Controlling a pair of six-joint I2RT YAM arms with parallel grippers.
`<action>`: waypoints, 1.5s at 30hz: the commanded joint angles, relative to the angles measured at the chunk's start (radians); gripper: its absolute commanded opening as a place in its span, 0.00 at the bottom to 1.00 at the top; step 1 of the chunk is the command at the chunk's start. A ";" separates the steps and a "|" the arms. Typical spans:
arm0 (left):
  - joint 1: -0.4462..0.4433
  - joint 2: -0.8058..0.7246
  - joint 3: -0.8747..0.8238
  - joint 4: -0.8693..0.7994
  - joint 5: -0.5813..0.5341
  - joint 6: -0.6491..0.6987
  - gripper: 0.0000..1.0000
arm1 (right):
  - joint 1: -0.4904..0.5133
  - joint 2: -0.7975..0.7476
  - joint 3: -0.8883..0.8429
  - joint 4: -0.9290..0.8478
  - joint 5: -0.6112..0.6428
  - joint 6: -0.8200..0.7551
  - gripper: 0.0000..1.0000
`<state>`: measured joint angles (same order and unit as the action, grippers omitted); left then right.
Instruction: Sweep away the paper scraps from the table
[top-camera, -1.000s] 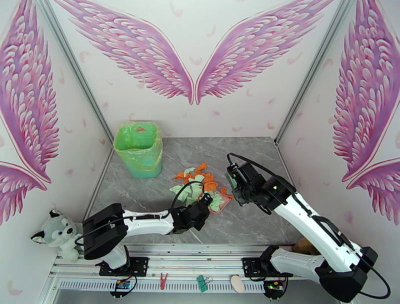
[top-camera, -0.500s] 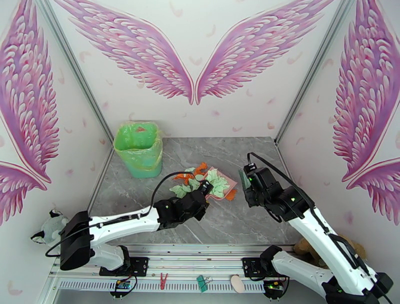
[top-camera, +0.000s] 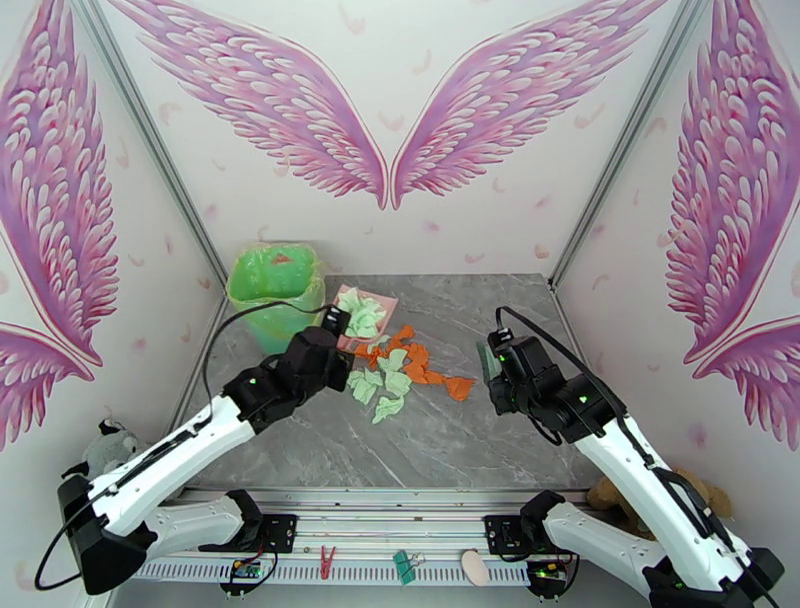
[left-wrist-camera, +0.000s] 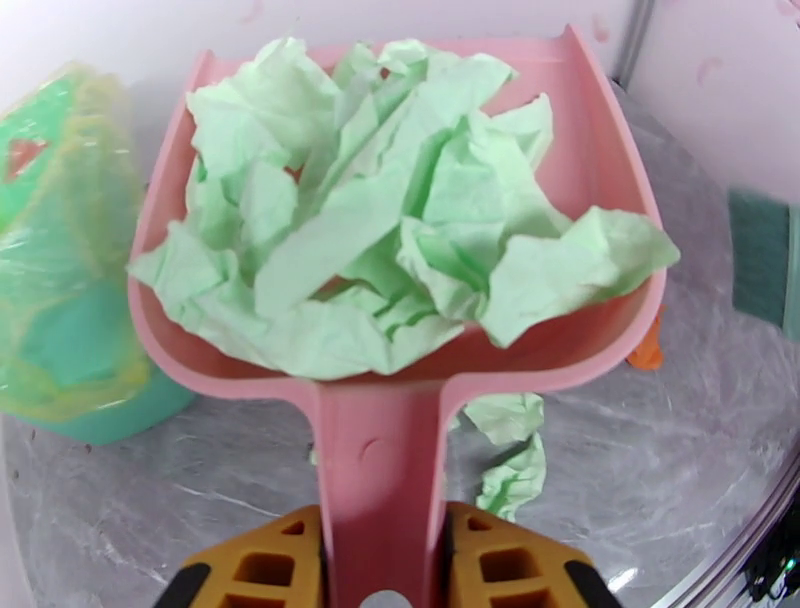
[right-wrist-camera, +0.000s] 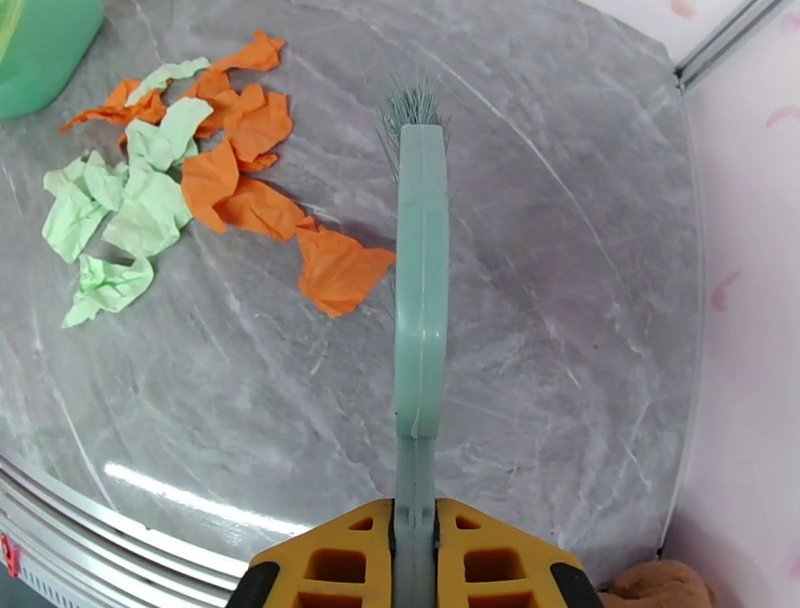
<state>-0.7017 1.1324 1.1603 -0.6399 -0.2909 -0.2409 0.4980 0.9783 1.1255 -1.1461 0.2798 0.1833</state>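
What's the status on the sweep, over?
Left gripper shut on dustpan, full of paper scraps, by bin. Right gripper shut on brush. More scraps loose on table. Nothing blocking bin.

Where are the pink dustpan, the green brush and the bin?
pink dustpan (left-wrist-camera: 380, 470), left wrist view, on its handle.
green brush (right-wrist-camera: 420, 300), right wrist view, on its handle.
green bin (top-camera: 240, 288), top view, on its left rim.

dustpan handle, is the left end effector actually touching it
Touching. The left wrist view shows the yellow fingers of the left end effector clamped against both sides of the dustpan handle.
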 joint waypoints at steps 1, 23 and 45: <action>0.079 -0.035 0.090 -0.105 0.073 -0.019 0.00 | -0.007 -0.012 -0.015 0.035 -0.018 -0.004 0.00; 0.572 0.051 0.204 -0.122 0.668 -0.311 0.00 | -0.007 -0.005 -0.045 0.076 -0.048 -0.021 0.00; 0.727 0.308 0.553 -0.358 0.705 -0.157 0.00 | -0.008 0.004 -0.068 0.101 -0.071 -0.036 0.00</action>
<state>0.0189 1.4368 1.6825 -1.0420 0.2840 -0.3603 0.4973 0.9829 1.0702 -1.0771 0.2203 0.1600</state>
